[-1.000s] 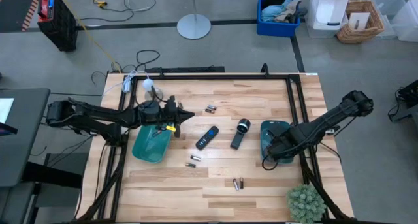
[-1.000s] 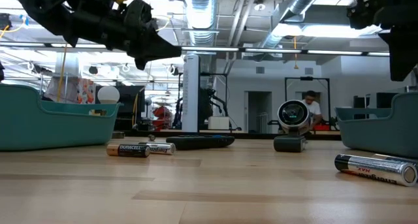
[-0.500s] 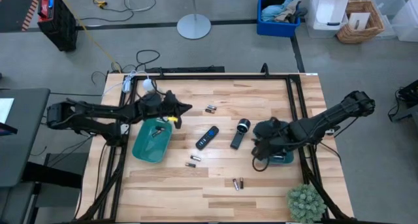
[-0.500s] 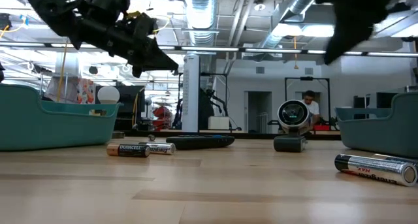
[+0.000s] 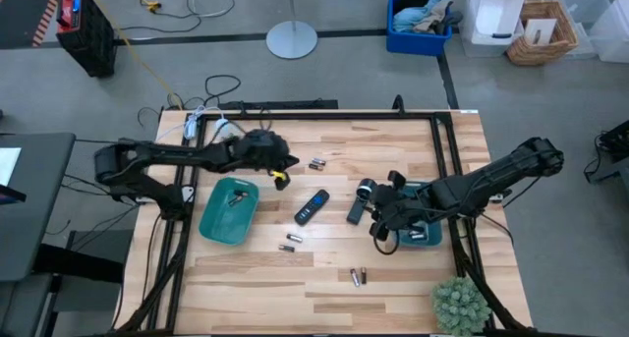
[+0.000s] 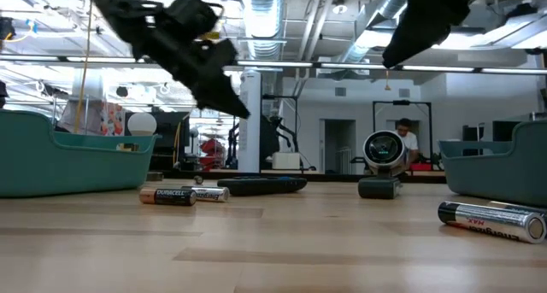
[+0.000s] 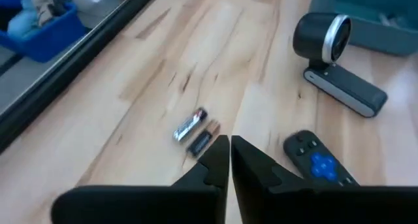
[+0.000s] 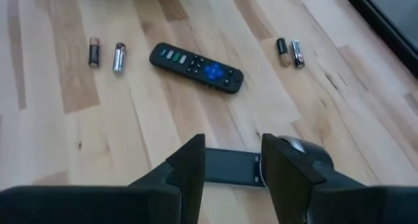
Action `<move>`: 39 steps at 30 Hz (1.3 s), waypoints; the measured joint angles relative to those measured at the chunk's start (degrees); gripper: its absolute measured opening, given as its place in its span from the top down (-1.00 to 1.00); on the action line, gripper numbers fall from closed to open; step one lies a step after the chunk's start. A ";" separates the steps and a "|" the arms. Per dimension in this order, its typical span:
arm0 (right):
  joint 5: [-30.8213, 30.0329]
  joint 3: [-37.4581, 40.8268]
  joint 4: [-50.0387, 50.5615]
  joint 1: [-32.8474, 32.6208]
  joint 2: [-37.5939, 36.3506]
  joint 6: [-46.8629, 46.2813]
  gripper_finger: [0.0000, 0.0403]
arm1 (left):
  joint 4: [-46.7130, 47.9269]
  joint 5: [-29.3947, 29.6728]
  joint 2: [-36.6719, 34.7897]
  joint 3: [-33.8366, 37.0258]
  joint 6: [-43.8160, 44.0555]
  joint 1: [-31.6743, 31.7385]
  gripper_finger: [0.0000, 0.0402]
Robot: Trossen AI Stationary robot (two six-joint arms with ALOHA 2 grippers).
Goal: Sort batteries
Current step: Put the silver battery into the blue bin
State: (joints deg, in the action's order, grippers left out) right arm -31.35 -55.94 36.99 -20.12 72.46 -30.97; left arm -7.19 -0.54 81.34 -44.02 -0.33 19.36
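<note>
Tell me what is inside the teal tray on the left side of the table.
The high view shows the left teal tray holding two small batteries near its far end. The rest of its floor looks bare. In the low view its wall hides the inside.

Black remote control (image 5: 312, 206) with blue button, lying at table centre; black webcam (image 5: 361, 201) with round head just to its right. Teal tray (image 5: 222, 219) at left, a second teal tray (image 5: 425, 237) at right. Small potted plant (image 5: 460, 305) at the near right corner of the wooden table (image 5: 393, 150).

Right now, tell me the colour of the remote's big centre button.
Blue, clearest in the right wrist view on the remote.
</note>
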 joint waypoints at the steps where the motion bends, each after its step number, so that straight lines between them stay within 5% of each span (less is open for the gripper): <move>1: 0.00 0.00 -0.41 0.00 0.25 -0.01 0.19 | 0.82 -0.64 1.81 -1.67 -0.98 0.04 0.89; 14: -0.07 -0.02 -0.59 -4.65 1.85 -0.68 0.19 | 9.85 -7.02 19.31 -17.64 -7.15 -0.28 0.57; 34: -3.41 -0.02 -0.45 -5.63 1.87 1.50 0.19 | 13.55 -8.42 18.16 -16.93 -8.68 -1.10 0.59; 39: -3.50 -0.02 -0.52 -5.22 1.87 1.50 0.19 | 17.91 -10.14 15.17 -14.35 -10.47 -6.51 0.59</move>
State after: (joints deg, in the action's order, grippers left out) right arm -34.85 -55.96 36.47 -25.34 74.32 -29.47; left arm 10.72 -10.68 96.51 -58.37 -10.81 12.85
